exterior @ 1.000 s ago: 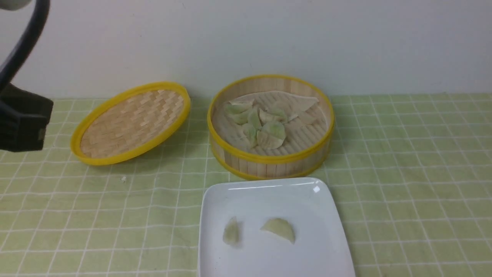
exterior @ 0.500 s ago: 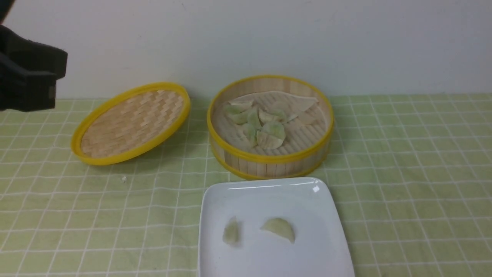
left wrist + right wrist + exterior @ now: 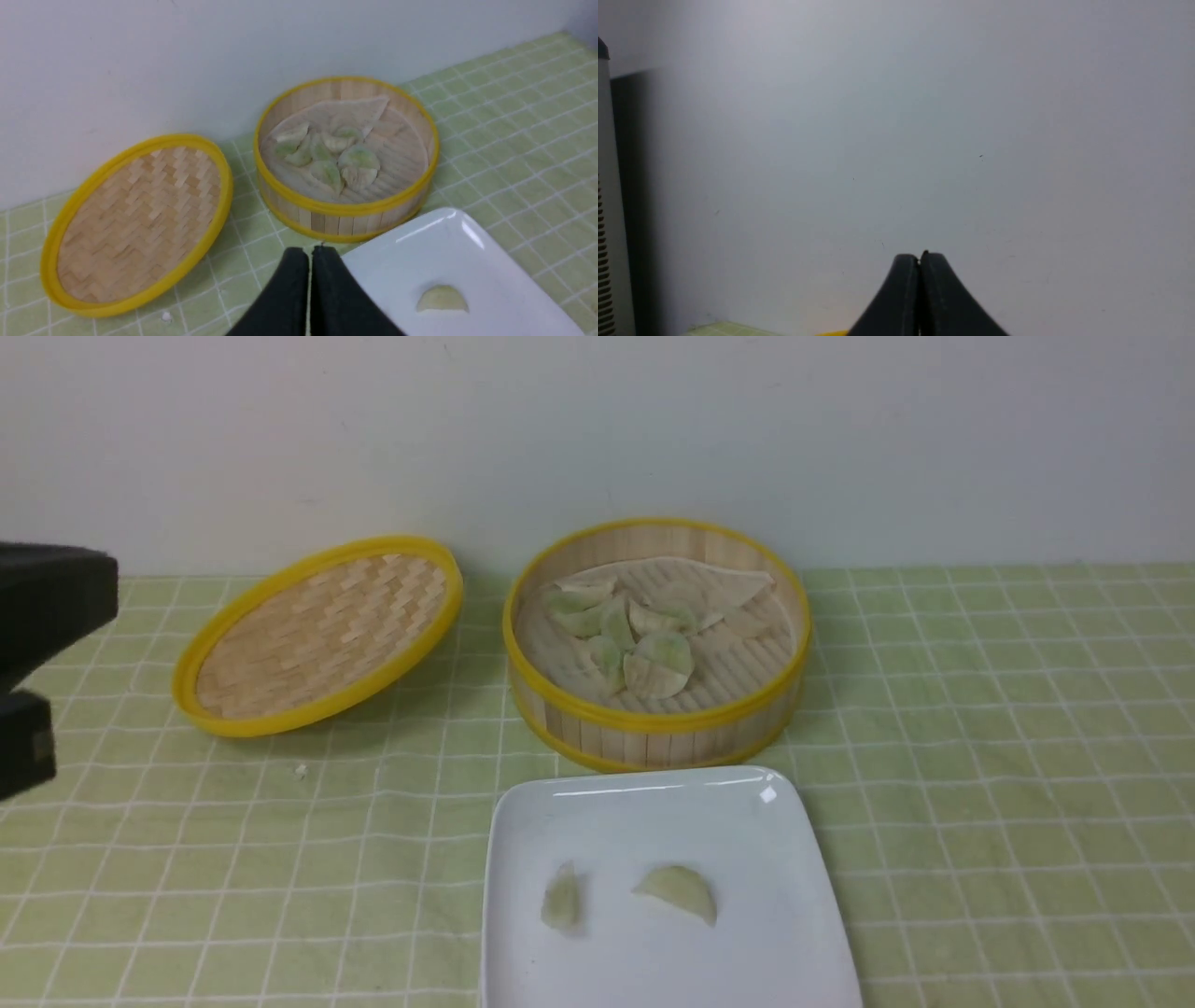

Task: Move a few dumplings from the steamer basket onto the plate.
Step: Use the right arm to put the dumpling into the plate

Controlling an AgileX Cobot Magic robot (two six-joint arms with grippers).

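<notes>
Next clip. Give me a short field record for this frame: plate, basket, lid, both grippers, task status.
plate: white plate, directly in front of the steamer basket
on plate: two dumplings, lying apart
in basket: cluster of dumplings on the liner, count unclear
lid: woven lid off, appears tilted, left of the basket
left arm: left gripper shut, empty
right arm: right gripper shut, empty, facing the wall
status: a few transferred, nothing in hand
</notes>
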